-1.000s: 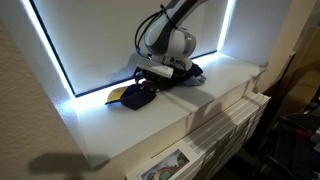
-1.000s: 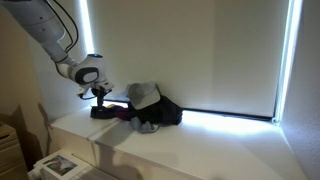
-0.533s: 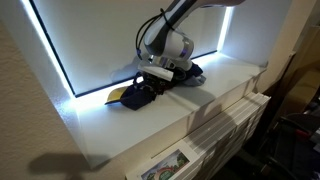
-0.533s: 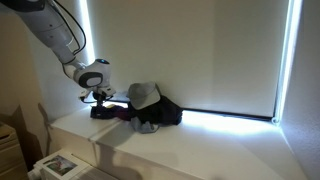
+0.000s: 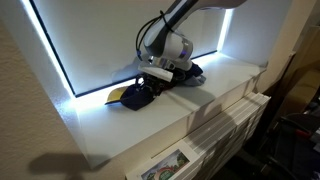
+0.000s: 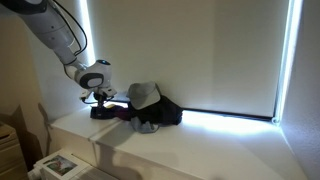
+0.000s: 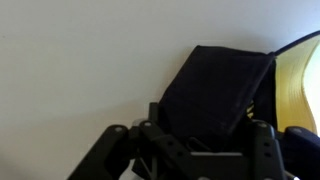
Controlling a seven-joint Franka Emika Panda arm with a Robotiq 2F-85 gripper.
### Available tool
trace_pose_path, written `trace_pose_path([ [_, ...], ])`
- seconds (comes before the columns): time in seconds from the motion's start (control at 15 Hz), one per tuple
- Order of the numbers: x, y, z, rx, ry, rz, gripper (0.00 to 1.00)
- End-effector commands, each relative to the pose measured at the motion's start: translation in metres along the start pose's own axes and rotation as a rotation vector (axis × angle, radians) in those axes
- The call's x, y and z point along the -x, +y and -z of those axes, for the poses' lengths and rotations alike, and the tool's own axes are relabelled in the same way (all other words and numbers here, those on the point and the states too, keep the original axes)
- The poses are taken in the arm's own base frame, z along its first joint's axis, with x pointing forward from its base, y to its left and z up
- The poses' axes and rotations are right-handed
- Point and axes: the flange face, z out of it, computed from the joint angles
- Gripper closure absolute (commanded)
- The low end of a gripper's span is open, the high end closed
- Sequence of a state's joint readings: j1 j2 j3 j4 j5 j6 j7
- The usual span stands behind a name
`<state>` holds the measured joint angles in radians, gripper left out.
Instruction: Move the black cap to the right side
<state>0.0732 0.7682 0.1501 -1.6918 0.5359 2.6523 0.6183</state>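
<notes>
The black cap (image 5: 135, 97) lay at the foot of the window blind (image 6: 200, 50), its yellow brim underside showing. The gripper (image 7: 190, 150) hung low over its crown, jaws apparently spread to straddle the fabric, likely lining up a grasp.

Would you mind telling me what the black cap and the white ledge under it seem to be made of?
The black cap looks like soft matte cloth: it slumps, creases and shows no shine. Its brim underside is smooth yellow, probably cloth too. The white ledge looks hard and smooth, perhaps painted wood or laminate: flat, even, sharp-edged.
</notes>
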Motion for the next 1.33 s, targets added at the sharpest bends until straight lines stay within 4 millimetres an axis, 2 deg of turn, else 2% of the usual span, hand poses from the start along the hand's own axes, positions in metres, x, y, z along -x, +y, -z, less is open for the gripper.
trace_pose_path([
  [0.0, -0.003, 0.002, 0.005, 0.011, -0.003, -0.021, 0.62],
  [0.33, -0.007, 0.000, 0.012, 0.042, 0.010, -0.034, 0.96],
  [0.53, -0.007, -0.003, 0.017, 0.102, 0.015, -0.040, 1.00],
  [0.6, -0.004, -0.008, 0.027, 0.133, 0.030, -0.029, 0.99],
  [0.87, 0.027, -0.040, 0.099, 0.158, 0.222, 0.107, 0.99],
  [1.07, 0.064, -0.062, 0.158, 0.121, 0.332, 0.225, 0.99],
  [1.27, 0.103, -0.069, 0.216, 0.068, 0.425, 0.286, 0.99],
])
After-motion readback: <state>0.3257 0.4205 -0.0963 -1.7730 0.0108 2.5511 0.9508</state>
